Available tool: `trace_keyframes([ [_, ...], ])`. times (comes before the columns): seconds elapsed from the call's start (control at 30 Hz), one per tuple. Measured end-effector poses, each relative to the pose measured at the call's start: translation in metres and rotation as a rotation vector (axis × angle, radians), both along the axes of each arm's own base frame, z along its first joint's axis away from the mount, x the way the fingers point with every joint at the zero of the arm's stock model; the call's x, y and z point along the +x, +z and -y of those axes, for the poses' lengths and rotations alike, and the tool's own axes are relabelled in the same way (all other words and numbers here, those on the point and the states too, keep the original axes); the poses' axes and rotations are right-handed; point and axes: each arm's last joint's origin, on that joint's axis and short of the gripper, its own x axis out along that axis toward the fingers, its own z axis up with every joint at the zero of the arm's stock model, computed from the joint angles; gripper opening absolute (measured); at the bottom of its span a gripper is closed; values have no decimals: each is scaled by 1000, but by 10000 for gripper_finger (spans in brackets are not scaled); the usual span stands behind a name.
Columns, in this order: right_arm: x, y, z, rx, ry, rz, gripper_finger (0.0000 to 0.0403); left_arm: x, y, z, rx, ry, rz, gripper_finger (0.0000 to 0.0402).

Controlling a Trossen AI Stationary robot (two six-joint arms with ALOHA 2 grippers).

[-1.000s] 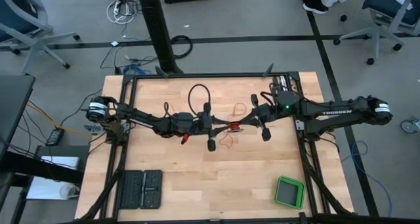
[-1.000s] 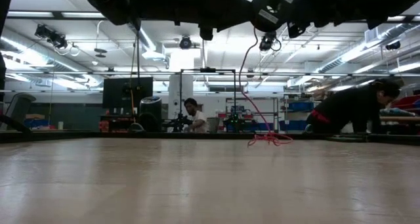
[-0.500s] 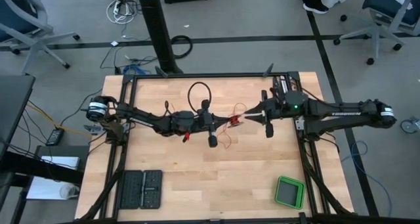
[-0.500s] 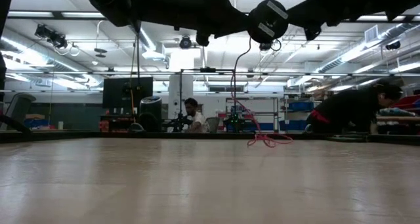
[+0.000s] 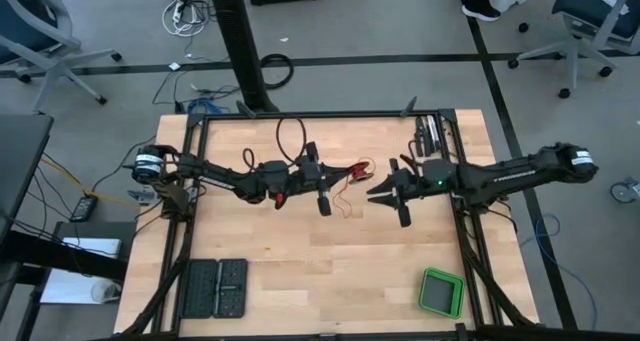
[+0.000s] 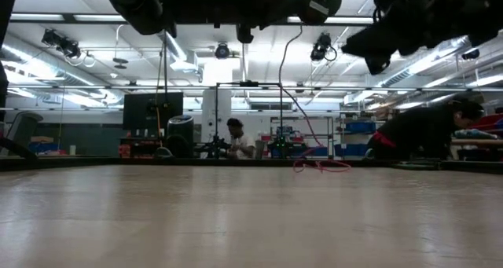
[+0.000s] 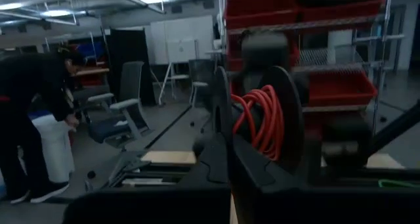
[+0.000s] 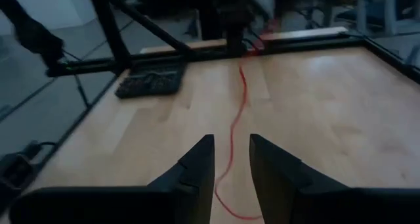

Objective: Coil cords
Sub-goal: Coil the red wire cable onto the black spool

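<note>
The thin red-orange cord [image 5: 352, 168] is wound on a spool at my left gripper [image 5: 343, 171], which is shut on the spool's rim above the middle of the table and points toward the right edge. A strand [image 6: 281, 71] drops from there to a loose heap [image 6: 318, 166] on the wood. My right gripper [image 5: 380, 189] stands open a little to the right of it, facing the left gripper and holding nothing. In the right wrist view a cord strand [image 8: 235, 112] lies on the table ahead of its fingers [image 8: 197, 168]. My left gripper has the rim of the spool between its two fingers. The fingers lie about level and come from the table's left. The loops are lifted clear, and one slack strand hangs below them with its lower part on the table.
A green box [image 5: 441, 292] sits at the near right corner and a black ribbed tray [image 5: 217, 287] at the near left. A black frame [image 5: 300, 116] runs round the table. People are in the room behind.
My right gripper has opened, let go of the cord and sunk a little. The cord now hangs from my left gripper alone, and its hanging strand has swung toward the left.
</note>
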Motion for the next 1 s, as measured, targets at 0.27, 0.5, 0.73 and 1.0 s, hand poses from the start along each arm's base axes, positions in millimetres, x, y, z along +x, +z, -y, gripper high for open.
trace_keyframes([
  [0.27,22,-27,-3,39,-50,-33,90,3,14,0,35,24,56,0],
  [0.5,45,-39,-4,37,-34,-70,90,10,29,0,67,32,66,0],
  [0.73,63,-41,-5,0,-24,-86,88,13,35,0,70,32,47,0],
  [1.0,63,-46,-4,-54,-47,-121,9,14,32,0,71,30,13,0],
])
